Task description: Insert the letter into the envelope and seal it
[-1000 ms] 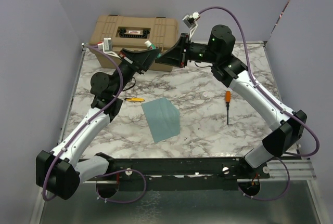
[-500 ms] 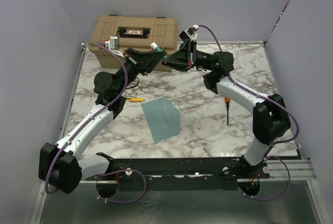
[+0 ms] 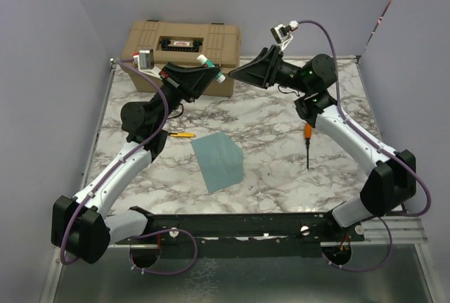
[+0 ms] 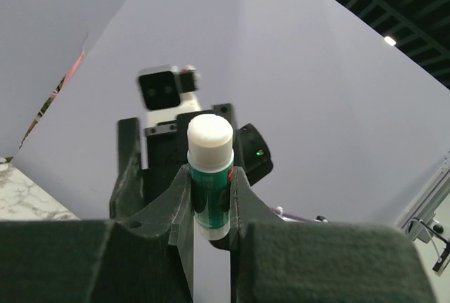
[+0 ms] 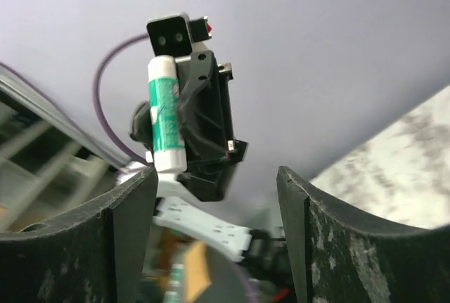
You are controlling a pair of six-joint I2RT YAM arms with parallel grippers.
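The teal envelope [image 3: 218, 161] lies flat on the marble table, in front of both arms. The letter is hidden from every view. My left gripper [image 3: 211, 70] is raised over the back of the table and shut on a green-and-white glue stick [image 4: 209, 176], which stands upright between its fingers [image 4: 166, 204]. From the right wrist view the glue stick [image 5: 165, 117] shows in the left gripper's jaws. My right gripper [image 3: 237, 72] hovers just right of the stick, facing it, with its jaws wide apart and nothing between them [image 5: 216, 176].
A tan toolbox [image 3: 184, 44] stands at the back of the table behind the grippers. A yellow pen-like tool [image 3: 181, 134] lies left of the envelope. An orange-handled screwdriver [image 3: 307, 141] lies to the right. Lilac walls close in three sides.
My right gripper was closed up against the glue stick; it has opened and drawn back to the right. The left gripper keeps its hold, shifted slightly. The envelope has not moved.
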